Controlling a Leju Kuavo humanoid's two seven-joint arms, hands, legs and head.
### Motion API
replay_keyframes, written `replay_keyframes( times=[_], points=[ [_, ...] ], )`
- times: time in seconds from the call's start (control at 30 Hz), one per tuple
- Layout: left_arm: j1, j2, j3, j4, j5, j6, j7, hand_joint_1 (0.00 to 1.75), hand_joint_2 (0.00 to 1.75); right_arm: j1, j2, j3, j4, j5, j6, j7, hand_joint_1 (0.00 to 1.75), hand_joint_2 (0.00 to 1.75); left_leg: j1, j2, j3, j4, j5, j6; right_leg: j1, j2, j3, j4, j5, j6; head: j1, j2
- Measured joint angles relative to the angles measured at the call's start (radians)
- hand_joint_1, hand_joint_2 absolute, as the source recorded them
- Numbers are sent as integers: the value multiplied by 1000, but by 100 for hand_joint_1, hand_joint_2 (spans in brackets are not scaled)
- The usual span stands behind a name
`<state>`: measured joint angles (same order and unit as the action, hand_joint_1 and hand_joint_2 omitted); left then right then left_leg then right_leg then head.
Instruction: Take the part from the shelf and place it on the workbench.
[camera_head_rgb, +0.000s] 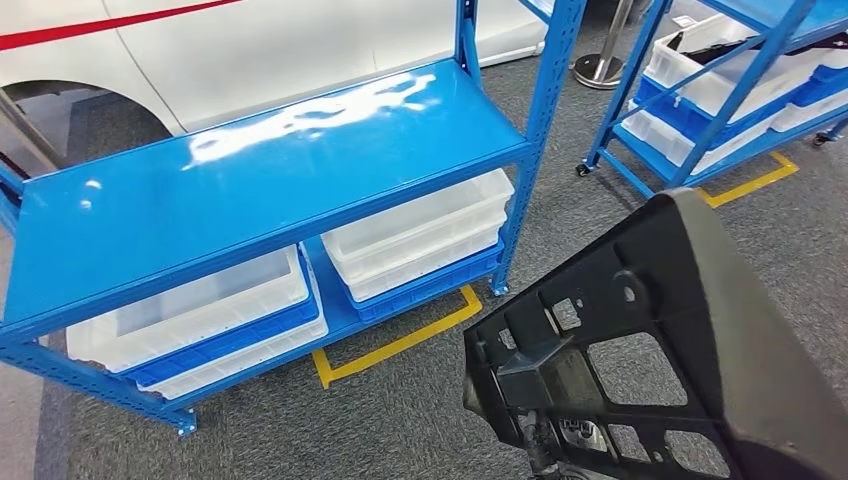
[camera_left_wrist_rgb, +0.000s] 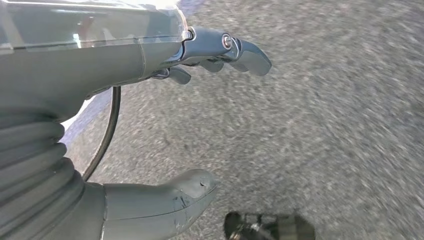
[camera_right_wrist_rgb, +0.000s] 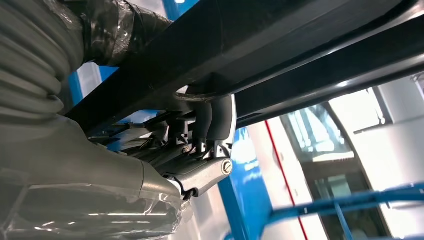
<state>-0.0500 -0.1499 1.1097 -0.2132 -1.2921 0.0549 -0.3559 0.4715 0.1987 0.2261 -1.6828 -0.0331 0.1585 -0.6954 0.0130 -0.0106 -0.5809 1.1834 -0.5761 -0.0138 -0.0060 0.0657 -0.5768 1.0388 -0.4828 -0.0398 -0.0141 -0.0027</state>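
The black plastic part, a ribbed panel with cut-out windows, is being held up at the lower right of the head view, off the shelf and over the grey carpet. In the right wrist view, the fingers of the right hand are being curled up around a bar of the part, so the part is being gripped from beneath; the thumb's position cannot be told. The ribbed grey wrist cover is seen just behind the hand.

The left hand is being carried over blurred grey carpet, with nothing in it: the dark fingers are being held out and well apart from the thick grey thumb.

Further out, the blue metal shelf is being seen with its glossy top deck bare. White bins on blue trays are being kept on its lower level. Yellow floor tape is marking the carpet beside the shelf's foot. A second blue rack with white bins is standing at the upper right, and a white car body is lying behind the shelf.
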Motion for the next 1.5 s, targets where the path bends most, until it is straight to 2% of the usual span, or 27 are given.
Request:
replay_keyframes(
  times=[0.07,0.13,0.2,0.27,0.33,0.4,0.43,0.47,0.53,0.6,0.63,0.7,0.73,0.8,0.87,0.93,0.97,1.0,1.07,1.13,1.17,1.23,1.3,1.37,1.4,1.47,1.5],
  points=[
    [-1,2,6,0,0,-4,0,0,175,1,14,-19,-2,22,0,0,175,175,1,-58,51,-128,58,12,0,27,-4,4,2,5,0,0],
    [-1,4,12,0,0,-6,0,0,175,3,25,-35,-6,32,1,0,175,175,0,-91,68,-177,65,17,-5,52,-18,6,9,17,0,0],
    [-1,4,14,0,0,-7,0,0,175,8,34,-49,-13,35,2,0,175,175,1,-69,70,-190,68,20,-8,72,-28,4,17,32,0,0],
    [-3,4,15,0,-1,-8,0,0,175,11,38,-60,-18,38,2,0,175,175,6,-41,76,-205,77,29,-4,32,-42,29,-1,42,1,0],
    [-3,4,16,0,-2,-9,-1,0,175,11,41,-69,-23,44,3,-1,175,175,7,-9,79,-211,80,34,-1,-34,-87,124,-60,48,2,0],
    [0,5,17,0,-3,-10,-4,0,175,12,46,-80,-30,52,3,0,175,175,5,26,79,-209,77,35,-5,-57,-138,236,-109,53,3,0],
    [1,5,18,0,-4,-11,-6,0,175,12,48,-85,-33,57,3,0,175,175,5,43,79,-207,74,34,-6,-61,-145,256,-110,54,2,0],
    [1,5,19,0,-4,-12,-8,0,175,13,50,-90,-35,62,3,0,175,175,5,58,80,-205,71,32,-7,-65,-132,238,-92,55,3,0],
    [-1,4,20,0,-6,-15,-9,0,175,16,56,-99,-41,77,-2,0,175,175,4,84,84,-200,64,27,-6,-90,-60,118,-37,50,2,0],
    [-2,3,20,0,-8,-17,-4,0,175,19,65,-107,-52,106,-23,0,175,175,0,101,86,-194,55,18,1,-116,-7,22,-12,40,2,0],
    [-3,2,21,0,-9,-18,-1,0,175,21,70,-112,-59,131,-46,-1,175,175,-2,108,88,-193,53,13,5,-120,-1,8,-15,34,2,0],
    [-4,3,21,0,-11,-19,2,0,175,28,85,-127,-72,215,-139,-1,175,175,-3,122,94,-193,50,5,8,-103,-5,7,-14,24,2,0],
    [-5,3,22,0,-13,-19,2,0,175,33,94,-135,-79,285,-223,-1,175,175,-2,115,95,-189,43,1,6,-95,-5,5,-12,19,2,0],
    [-3,2,22,0,-20,-18,1,0,175,43,112,-144,-92,454,-443,5,175,175,2,74,73,-135,1,-6,1,-80,-4,-1,-8,7,2,0],
    [3,2,22,0,-27,-17,0,0,175,52,126,-148,-100,620,-653,28,175,175,3,30,14,-4,-67,-9,2,-60,-4,-3,-6,0,2,0],
    [9,4,23,0,-36,-14,0,0,175,63,134,-158,-114,774,-778,74,175,175,2,19,-37,96,-91,-7,6,-33,-3,-2,-6,-2,2,0],
    [11,4,23,0,-40,-13,0,0,175,68,137,-166,-125,843,-811,97,175,175,1,16,-40,92,-71,-3,8,-18,-2,-1,-6,-2,2,0],
    [11,4,23,0,-43,-12,-1,0,175,73,138,-177,-138,899,-832,115,175,175,0,9,-25,48,-33,4,10,-3,1,0,-6,-2,2,0],
    [10,5,23,0,-46,-11,-1,0,175,80,141,-194,-160,949,-845,131,175,175,-3,-35,25,-87,44,21,12,24,3,1,-6,-1,2,0],
    [10,7,23,1,-48,-10,-1,0,175,83,145,-204,-175,956,-850,140,175,175,-5,-72,56,-165,69,31,8,48,-4,3,-3,5,2,0],
    [9,8,23,1,-49,-9,-1,0,175,86,147,-209,-180,957,-852,142,175,175,-6,-73,59,-174,66,33,5,60,-9,2,1,12,1,0],
    [6,8,23,1,-50,-9,-1,0,175,93,149,-218,-189,959,-855,145,175,175,-6,-51,68,-192,71,36,1,69,-17,2,5,25,1,0],
    [6,7,23,1,-51,-8,-2,0,175,96,149,-224,-196,962,-857,145,175,175,-2,-23,77,-213,83,44,5,18,-36,43,-24,36,3,0],
    [9,7,24,1,-52,-8,-2,0,175,96,149,-230,-201,968,-857,148,175,175,-2,8,81,-221,86,50,3,-42,-90,156,-88,46,4,0],
    [10,7,24,1,-54,-8,-2,0,175,97,149,-234,-205,973,-857,152,175,175,-3,24,81,-220,85,51,-1,-51,-121,218,-113,52,4,0],
    [10,7,25,1,-59,-8,-1,0,175,100,149,-246,-216,983,-857,162,175,175,-4,56,81,-218,81,49,-13,-59,-140,260,-112,63,4,0],
    [9,7,25,1,-61,-8,-1,0,175,102,149,-252,-224,987,-857,165,175,175,-3,69,82,-216,78,46,-17,-65,-119,222,-85,68,4,0]
  ],
)
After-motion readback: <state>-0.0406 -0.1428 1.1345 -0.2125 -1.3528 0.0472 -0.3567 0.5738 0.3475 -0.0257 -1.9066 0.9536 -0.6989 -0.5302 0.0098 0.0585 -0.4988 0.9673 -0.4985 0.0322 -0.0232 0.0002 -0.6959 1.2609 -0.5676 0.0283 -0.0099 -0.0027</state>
